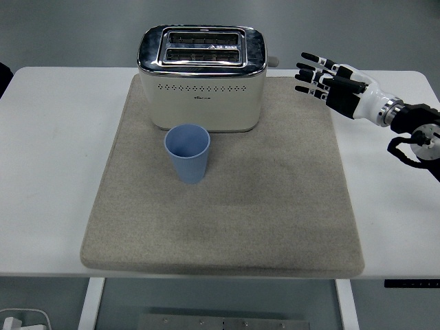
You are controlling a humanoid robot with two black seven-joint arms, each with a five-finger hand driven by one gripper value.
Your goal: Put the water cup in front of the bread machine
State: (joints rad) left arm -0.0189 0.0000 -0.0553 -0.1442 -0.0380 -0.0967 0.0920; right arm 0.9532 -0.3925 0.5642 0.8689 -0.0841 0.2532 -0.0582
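A light blue water cup (188, 152) stands upright on the grey mat (275, 199), just in front of the cream and chrome bread machine (202, 77), a little left of its middle. My right hand (323, 78) hovers above the mat's far right corner, well to the right of the machine, with its fingers spread and nothing in them. It is far from the cup. The left arm does not show.
The mat lies on a white table (55, 158), with bare table to its left and right. The machine's side lever (273, 61) sticks out toward my right hand. A dark object (3, 77) shows at the left edge.
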